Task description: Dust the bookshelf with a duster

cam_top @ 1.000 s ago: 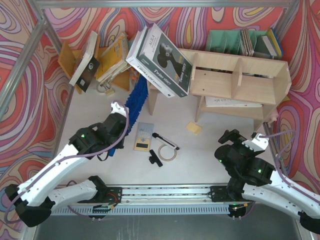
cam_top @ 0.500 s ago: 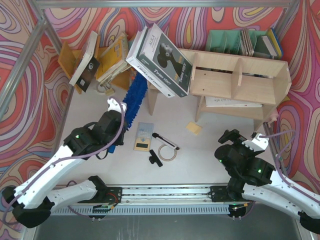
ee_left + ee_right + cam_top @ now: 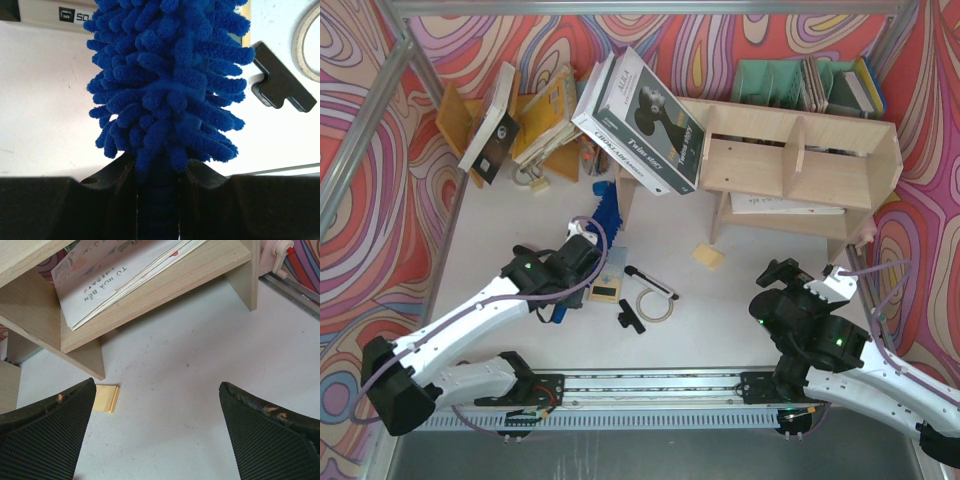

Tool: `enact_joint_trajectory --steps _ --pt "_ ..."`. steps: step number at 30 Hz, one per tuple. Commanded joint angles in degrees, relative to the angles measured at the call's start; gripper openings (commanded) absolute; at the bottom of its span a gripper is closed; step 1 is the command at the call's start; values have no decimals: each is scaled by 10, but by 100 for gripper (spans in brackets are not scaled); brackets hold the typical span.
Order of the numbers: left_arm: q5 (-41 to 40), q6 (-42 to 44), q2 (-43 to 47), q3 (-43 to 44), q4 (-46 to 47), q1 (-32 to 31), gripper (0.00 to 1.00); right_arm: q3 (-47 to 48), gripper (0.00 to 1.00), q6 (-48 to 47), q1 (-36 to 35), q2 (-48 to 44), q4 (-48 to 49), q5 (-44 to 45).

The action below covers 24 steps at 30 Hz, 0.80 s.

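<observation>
we are looking down on the left gripper [image 3: 157,172], its jaws clamping the slim handle of the duster [image 3: 608,207] just below the fluffy blue head. the head is pointing away from the arm bases, low over the white table [image 3: 500,215], just beside the left leg of the bookshelf [image 3: 790,165]; we cannot tell whether it is touching. the right gripper [image 3: 155,425] is hanging with jaws wide apart and empty, in front of the bookshelf's lower shelf, where a flat book [image 3: 125,275] is lying.
</observation>
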<state>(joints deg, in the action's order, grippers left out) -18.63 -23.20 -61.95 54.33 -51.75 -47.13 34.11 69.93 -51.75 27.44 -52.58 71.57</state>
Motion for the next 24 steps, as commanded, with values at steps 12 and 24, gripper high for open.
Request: enact_joint_trajectory --steps 12,24 --pt "-50 -4 84 26 61 0 0 -5 99 8 -2 -7 5 19" --pt "11 -35 -7 -18 52 -1 0 -6 99 8 -2 -7 5 20"
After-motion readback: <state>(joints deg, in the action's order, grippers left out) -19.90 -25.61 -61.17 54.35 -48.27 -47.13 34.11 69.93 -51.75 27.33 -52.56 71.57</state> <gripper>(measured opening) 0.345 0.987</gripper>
